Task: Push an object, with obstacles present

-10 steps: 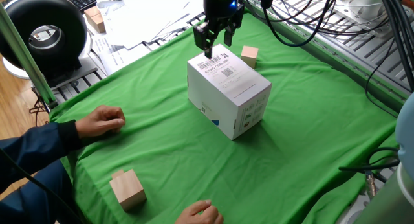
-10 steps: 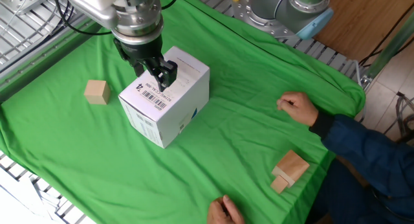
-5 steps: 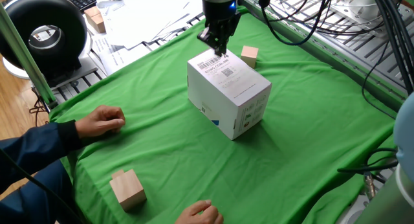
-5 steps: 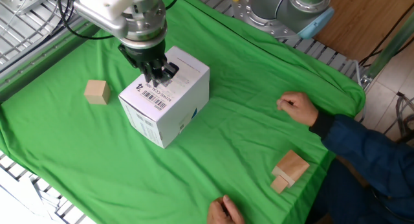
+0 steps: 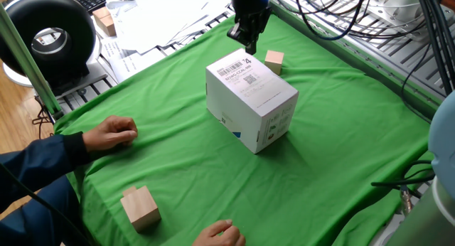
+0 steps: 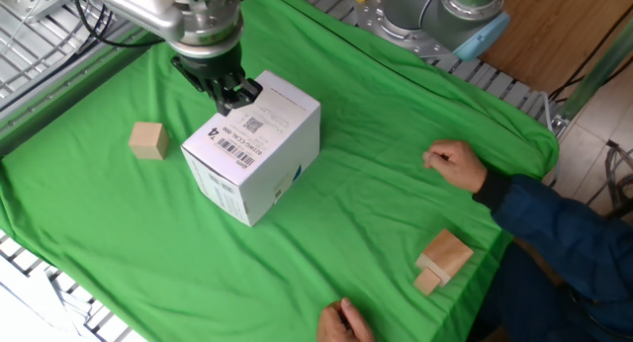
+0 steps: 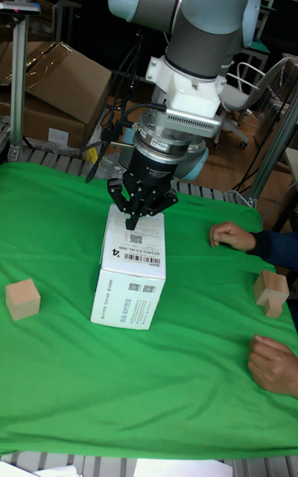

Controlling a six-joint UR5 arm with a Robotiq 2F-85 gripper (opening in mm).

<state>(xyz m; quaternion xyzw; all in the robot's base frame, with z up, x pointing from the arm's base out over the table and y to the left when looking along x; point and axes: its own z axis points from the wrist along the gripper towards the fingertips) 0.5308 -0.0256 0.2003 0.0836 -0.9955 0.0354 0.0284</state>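
Note:
The object, a small pale wooden cube [image 5: 274, 61], sits on the green cloth just beyond the white box's far corner; it also shows as the cube [image 6: 148, 140] and the cube [image 7: 23, 299]. The obstacle, a large white box [image 5: 252, 100] with barcode labels and a "4", stands mid-table, seen too as the box [image 6: 252, 159] and the box [image 7: 131, 278]. My gripper [image 5: 249, 44] hangs over the box's far top edge, fingers shut with nothing between them. It shows again as the gripper [image 6: 233, 96] and the gripper [image 7: 132, 219].
A bigger light wooden block [image 5: 140, 207] lies near the front of the cloth. A person's hand [image 5: 114, 132] rests on the cloth and another hand [image 5: 220, 234] is at the front edge. Papers and a black round device [image 5: 46, 36] lie beyond the cloth.
The gripper stayed shut and shifted from over the middle of the box top to its far edge, nearer the cube. Box and cube stayed put.

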